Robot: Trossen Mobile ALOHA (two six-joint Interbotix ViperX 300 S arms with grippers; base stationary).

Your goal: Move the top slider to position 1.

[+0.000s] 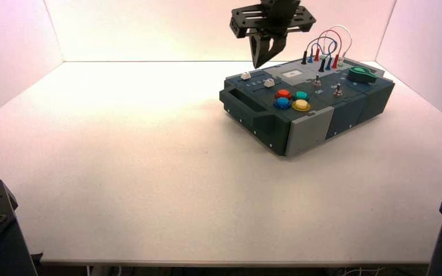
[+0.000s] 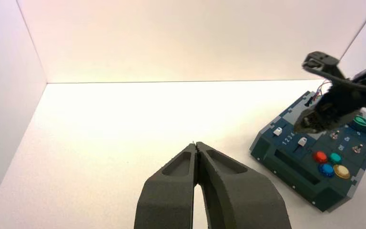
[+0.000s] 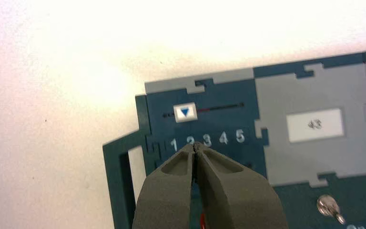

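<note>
The dark teal box (image 1: 345, 109) stands at the back right of the table. The top slider (image 3: 185, 112) is a white knob with a blue triangle. It sits near the end of its track on the side of the printed 1 (image 3: 173, 143), above the numerals 1 and 2. It also shows in the high view (image 1: 246, 75). My right gripper (image 3: 195, 144) is shut and empty. It hangs above the box (image 1: 263, 60), with its tips over the numeral 2 in the wrist view. My left gripper (image 2: 196, 143) is shut and empty, parked over bare table far left of the box.
The twin white slider (image 1: 269, 83) lies beside the red, teal, blue and yellow round buttons (image 1: 292, 99). Toggle switches (image 1: 338, 89), a green knob (image 1: 361, 73), looped wires (image 1: 325, 49) and a grey display (image 3: 314, 125) reading 43 sit further along the box. White walls surround the table.
</note>
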